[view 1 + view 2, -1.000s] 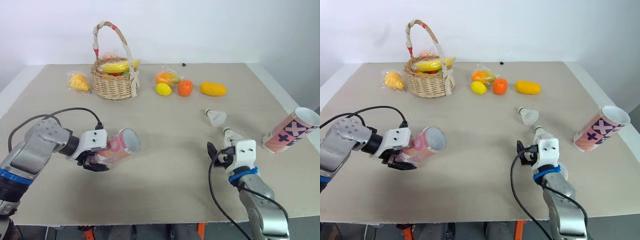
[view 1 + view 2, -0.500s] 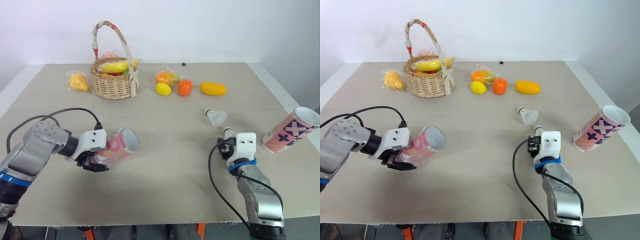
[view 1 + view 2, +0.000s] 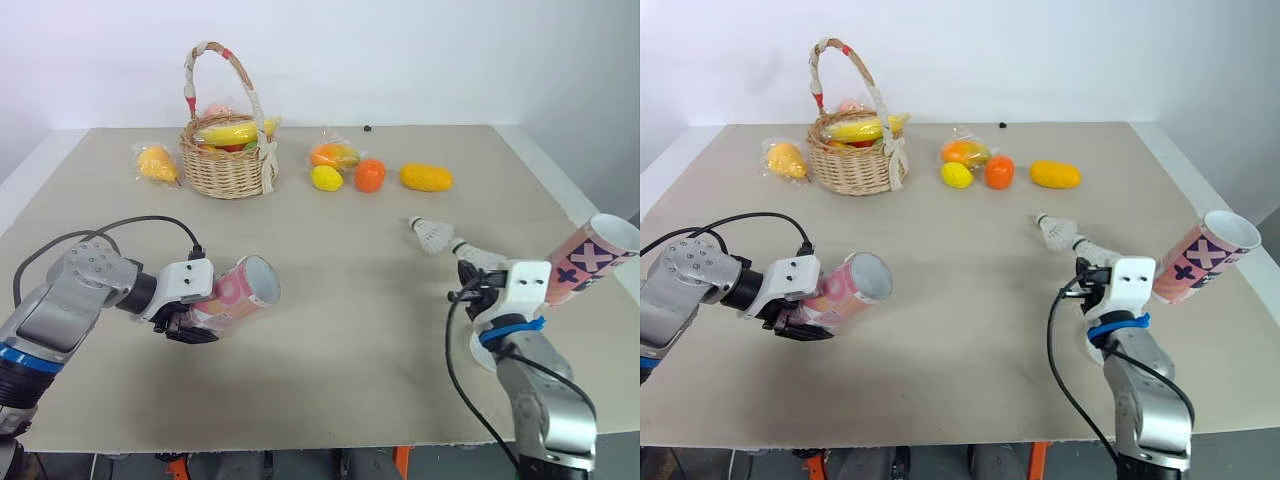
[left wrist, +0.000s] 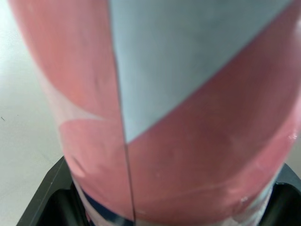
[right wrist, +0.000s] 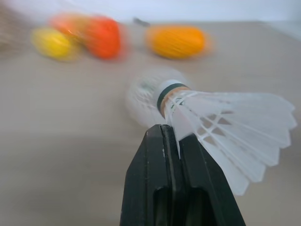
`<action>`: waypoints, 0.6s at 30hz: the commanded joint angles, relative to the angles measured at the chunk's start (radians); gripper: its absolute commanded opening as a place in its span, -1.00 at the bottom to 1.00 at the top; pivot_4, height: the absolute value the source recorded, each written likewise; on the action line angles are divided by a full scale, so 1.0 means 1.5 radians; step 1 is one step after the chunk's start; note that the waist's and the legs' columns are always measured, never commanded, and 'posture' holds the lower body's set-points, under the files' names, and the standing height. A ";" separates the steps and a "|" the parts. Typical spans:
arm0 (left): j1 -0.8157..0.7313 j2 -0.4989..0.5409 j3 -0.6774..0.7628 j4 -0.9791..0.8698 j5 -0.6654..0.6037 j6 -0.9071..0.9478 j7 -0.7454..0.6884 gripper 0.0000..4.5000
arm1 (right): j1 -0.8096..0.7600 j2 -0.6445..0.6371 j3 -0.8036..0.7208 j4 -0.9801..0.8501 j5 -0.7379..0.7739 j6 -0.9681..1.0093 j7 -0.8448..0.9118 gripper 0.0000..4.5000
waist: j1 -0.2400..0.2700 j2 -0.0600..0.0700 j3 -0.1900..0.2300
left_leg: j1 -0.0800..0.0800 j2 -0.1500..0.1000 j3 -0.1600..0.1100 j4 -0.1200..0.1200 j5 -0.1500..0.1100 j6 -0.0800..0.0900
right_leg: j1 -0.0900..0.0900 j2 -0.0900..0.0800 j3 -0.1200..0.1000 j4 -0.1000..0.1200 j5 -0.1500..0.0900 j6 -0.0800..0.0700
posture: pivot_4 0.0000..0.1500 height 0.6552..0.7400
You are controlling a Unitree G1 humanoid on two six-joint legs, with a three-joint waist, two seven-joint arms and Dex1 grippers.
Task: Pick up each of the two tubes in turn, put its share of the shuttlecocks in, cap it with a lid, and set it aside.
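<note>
Pink tube [image 3: 236,289] is squeezed tight in the left gripper [image 3: 186,324] — the right gripper [image 5: 165,130] pinches a shuttlecock [image 5: 225,128], near a second shuttlecock [image 3: 432,234] on the table [image 3: 340,215].

Bright, even light; soft shadows

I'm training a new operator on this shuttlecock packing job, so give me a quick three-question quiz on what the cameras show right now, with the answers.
1. True or false: the left gripper is shut on the pink tube.
2. What does the right gripper hold? A) a shuttlecock B) a lid C) an orange fruit
3. How many shuttlecocks lie loose on the table?
Key: 1 true. 2 A. 3 one, the loose shuttlecock just beyond the right gripper.
</note>
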 commanded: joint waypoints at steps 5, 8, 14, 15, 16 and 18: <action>-0.028 -0.017 -0.032 0.000 -0.002 -0.003 -0.014 0.46 | -0.169 -0.130 0.185 -0.114 0.161 0.142 0.207 -0.98 | 0.000 -0.002 0.001 | 0.000 0.001 -0.001 0.001 0.000 0.001 | 0.000 0.001 -0.001 0.000 0.000 -0.003 | 1.00 1.00; -0.037 -0.020 -0.042 0.007 0.002 -0.008 -0.022 0.46 | -0.261 -0.132 0.281 -0.054 0.091 0.109 0.251 -0.98 | 0.001 -0.002 0.001 | 0.000 0.001 0.000 0.001 0.001 0.001 | 0.000 0.001 -0.001 0.000 0.000 -0.003 | 1.00 1.00; -0.045 -0.018 -0.045 0.010 0.002 -0.010 -0.031 0.46 | -0.365 -0.097 0.373 0.013 0.025 0.066 0.295 -0.98 | 0.002 -0.003 0.001 | -0.003 0.000 0.000 0.001 0.000 0.001 | -0.002 0.001 -0.002 0.000 0.001 -0.001 | 1.00 1.00; -0.045 -0.018 -0.044 0.009 0.003 -0.009 -0.031 0.46 | -0.366 -0.092 0.379 0.012 0.020 0.063 0.298 -0.98 | 0.002 -0.003 0.001 | -0.003 0.000 0.000 0.000 0.000 0.001 | -0.002 0.000 -0.003 0.000 0.001 -0.002 | 1.00 1.00; -0.044 -0.017 -0.043 0.009 0.003 -0.009 -0.030 0.46 | -0.366 -0.085 0.378 0.010 0.022 0.065 0.296 -0.98 | 0.002 -0.003 0.001 | -0.003 0.000 -0.001 0.000 0.000 0.001 | -0.002 0.000 -0.003 0.000 0.001 -0.003 | 1.00 1.00; -0.042 -0.017 -0.041 0.006 0.002 -0.007 -0.029 0.46 | -0.358 -0.066 0.365 0.001 0.041 0.074 0.286 -0.86 | 0.002 -0.003 0.001 | -0.004 0.000 -0.001 0.000 -0.001 0.001 | -0.002 0.000 -0.003 0.000 0.001 -0.003 | 1.00 1.00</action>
